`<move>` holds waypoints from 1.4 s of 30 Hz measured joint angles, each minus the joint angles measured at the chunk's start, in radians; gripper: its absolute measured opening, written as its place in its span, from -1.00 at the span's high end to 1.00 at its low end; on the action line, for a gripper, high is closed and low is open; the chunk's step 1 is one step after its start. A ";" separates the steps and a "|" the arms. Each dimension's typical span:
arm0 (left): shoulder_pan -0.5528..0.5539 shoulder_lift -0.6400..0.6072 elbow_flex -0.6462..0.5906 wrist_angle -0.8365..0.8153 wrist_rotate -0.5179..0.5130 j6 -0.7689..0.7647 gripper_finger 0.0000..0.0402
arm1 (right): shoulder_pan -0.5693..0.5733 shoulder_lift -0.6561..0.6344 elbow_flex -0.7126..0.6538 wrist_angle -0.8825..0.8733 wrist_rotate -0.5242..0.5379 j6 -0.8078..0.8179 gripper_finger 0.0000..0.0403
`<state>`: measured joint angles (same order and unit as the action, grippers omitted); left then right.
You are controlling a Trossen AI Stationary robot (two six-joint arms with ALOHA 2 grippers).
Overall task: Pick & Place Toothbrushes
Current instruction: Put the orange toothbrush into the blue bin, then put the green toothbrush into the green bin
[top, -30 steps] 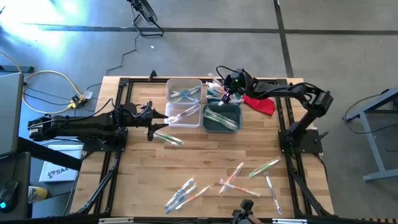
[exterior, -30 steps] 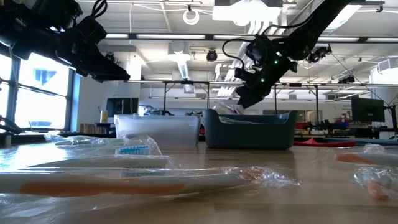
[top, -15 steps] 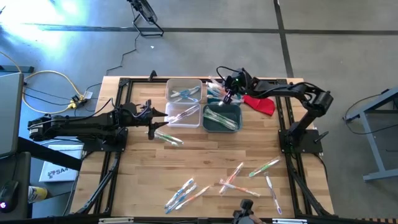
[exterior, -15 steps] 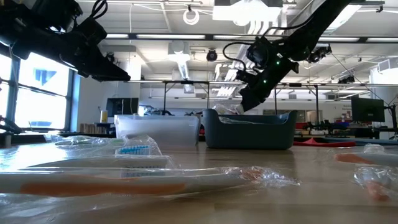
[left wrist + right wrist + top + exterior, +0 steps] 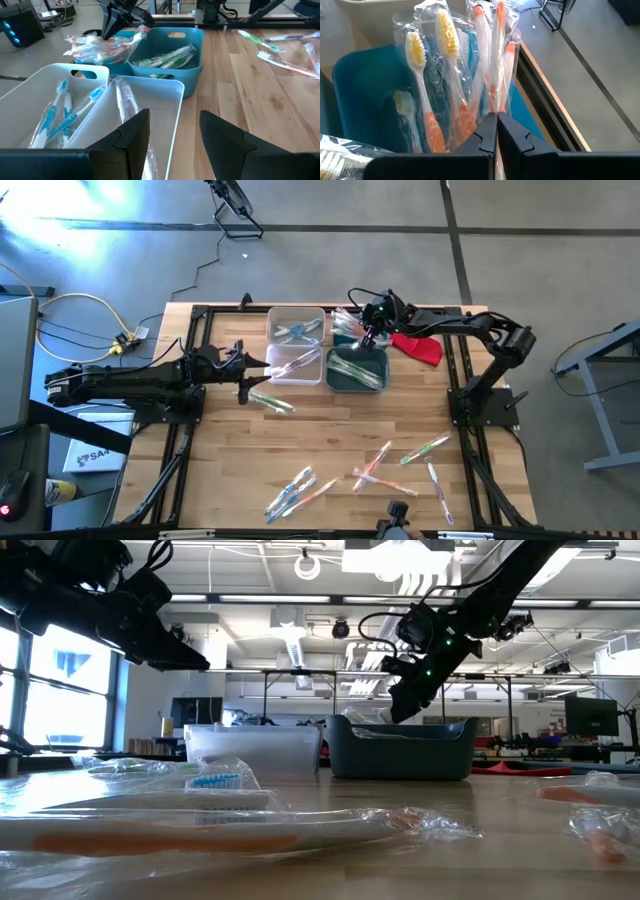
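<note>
Currently right hand [image 5: 496,131] pressing together, pinching wrapped toothbrushes [image 5: 487,60] over teal bin [image 5: 357,369]; slick wrap risking slipping, bundle dropping outside bin; left hand [image 5: 172,132] spread, waiting beside white bin [image 5: 165,87]

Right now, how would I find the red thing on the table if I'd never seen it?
Start at the wooden table and find the dark teal bin near its far edge, beside the clear bins. Just to the right of it, under the right arm, lies the red cloth. It is the only soft, crumpled, all-red thing; everything around it is thin wrapped toothbrushes or hard boxes.
</note>
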<state>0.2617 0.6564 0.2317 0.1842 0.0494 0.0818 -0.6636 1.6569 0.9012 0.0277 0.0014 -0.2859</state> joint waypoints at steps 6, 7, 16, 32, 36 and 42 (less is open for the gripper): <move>0.000 0.000 0.000 0.000 0.000 0.000 0.15 | 0.003 0.000 0.000 -0.003 0.000 0.000 0.98; 0.000 0.000 0.000 0.000 0.000 0.000 0.15 | 0.005 0.000 0.000 -0.003 0.000 0.000 0.97; 0.000 0.000 0.000 0.000 0.001 0.000 0.15 | 0.040 0.000 0.000 -0.004 0.106 0.007 0.57; 0.000 0.000 0.000 0.000 0.001 0.000 0.15 | 0.176 -0.210 0.000 -0.025 0.206 0.052 0.58; 0.000 0.000 0.000 0.000 0.001 0.000 0.15 | 0.220 -0.252 0.000 -0.020 0.204 0.157 0.59; 0.000 0.000 0.000 0.000 0.001 -0.001 0.15 | 0.306 -0.289 0.000 -0.028 0.198 0.319 0.59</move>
<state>0.2618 0.6564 0.2317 0.1841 0.0505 0.0807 -0.3579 1.3683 0.9009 0.0000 0.1993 0.0336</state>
